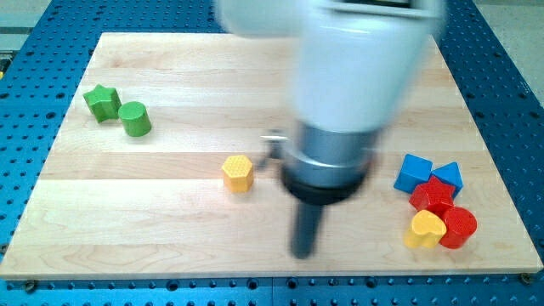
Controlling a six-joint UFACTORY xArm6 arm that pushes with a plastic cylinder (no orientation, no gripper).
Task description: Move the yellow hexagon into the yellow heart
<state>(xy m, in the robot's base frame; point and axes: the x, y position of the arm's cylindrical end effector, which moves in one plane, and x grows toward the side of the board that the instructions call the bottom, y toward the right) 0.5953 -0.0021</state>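
The yellow hexagon [238, 172] lies near the middle of the wooden board [170, 246]. The yellow heart [424, 229] lies at the lower right, touching a red cylinder [458, 227] and a red star [433, 195]. My arm is blurred and fills the view's top centre. My tip [303, 253] is below and to the right of the yellow hexagon, apart from it, and well to the left of the yellow heart.
A blue cube [414, 172] and a blue triangular block [448, 178] sit just above the red star at the right. A green star [101, 103] and a green cylinder [134, 119] sit together at the upper left. A blue perforated table [25, 127] surrounds the board.
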